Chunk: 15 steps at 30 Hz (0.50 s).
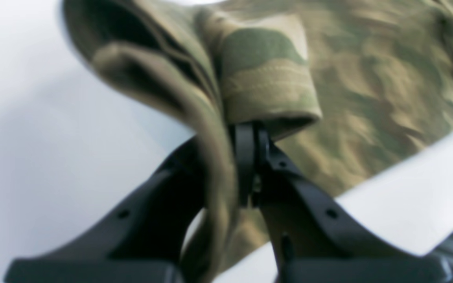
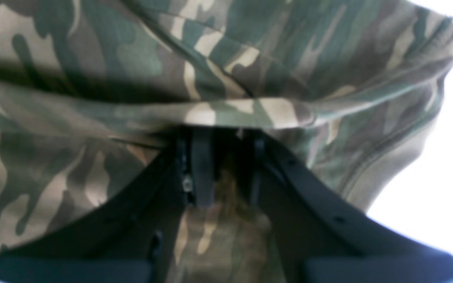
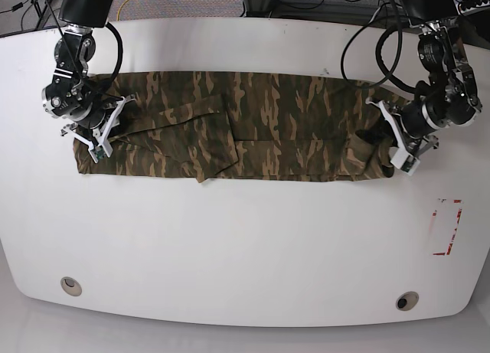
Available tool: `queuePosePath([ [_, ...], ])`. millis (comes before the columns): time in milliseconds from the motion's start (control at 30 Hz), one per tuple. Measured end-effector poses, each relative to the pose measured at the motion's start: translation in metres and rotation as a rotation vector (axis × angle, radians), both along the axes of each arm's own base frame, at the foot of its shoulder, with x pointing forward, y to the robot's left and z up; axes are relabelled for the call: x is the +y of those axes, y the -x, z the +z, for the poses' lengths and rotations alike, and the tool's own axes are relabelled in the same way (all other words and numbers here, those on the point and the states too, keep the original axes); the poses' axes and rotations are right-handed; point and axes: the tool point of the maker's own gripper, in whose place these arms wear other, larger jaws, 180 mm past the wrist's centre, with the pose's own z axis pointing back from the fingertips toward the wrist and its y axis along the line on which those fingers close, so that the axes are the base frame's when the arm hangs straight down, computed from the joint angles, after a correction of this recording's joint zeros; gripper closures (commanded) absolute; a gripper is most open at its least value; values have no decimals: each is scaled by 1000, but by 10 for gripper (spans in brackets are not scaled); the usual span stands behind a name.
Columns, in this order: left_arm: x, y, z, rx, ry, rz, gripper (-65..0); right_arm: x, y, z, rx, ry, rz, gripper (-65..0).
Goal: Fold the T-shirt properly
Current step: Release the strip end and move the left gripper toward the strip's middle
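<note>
The camouflage T-shirt (image 3: pixel 260 123) lies stretched out as a long flat band across the far half of the white table (image 3: pixel 245 238). At the band's right end in the base view, my left gripper (image 3: pixel 383 136) is shut on the cloth. The left wrist view shows its black fingers (image 1: pixel 246 157) pressed together on a hemmed edge, with a fold of T-shirt (image 1: pixel 368 78) draped over one finger. My right gripper (image 3: pixel 98 132) holds the band's left end. In the right wrist view a fold of T-shirt (image 2: pixel 92 59) sits pinched in the right gripper (image 2: pixel 226 147).
A red rectangle outline (image 3: pixel 445 227) is marked near the table's right edge. Two round holes (image 3: pixel 70 285) (image 3: pixel 406 300) sit near the front corners. Cables (image 3: pixel 367 47) run from the back edge to the arm on the right.
</note>
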Motion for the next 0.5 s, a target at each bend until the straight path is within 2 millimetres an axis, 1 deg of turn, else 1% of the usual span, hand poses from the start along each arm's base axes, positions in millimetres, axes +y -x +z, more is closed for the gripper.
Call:
queuePosePath([
  [133,-37,1,12,-40,-18,-125,-43,0,0,0,0,-1,0,-116],
  [167,-49,2,13,-47,-12,-165,-43,0,0,0,1,1,0,-116],
  [267,-76,4,15,-53,20,-222,-43,0,0,0,0,-1,0,-116],
  [367,-94,3,16,-55,55,-236,-43,1,0,0,0,-1,0,-116],
  [500,-115,-5,25,-81,96,-256,-43,1,0,0,0,-1,0,-116],
])
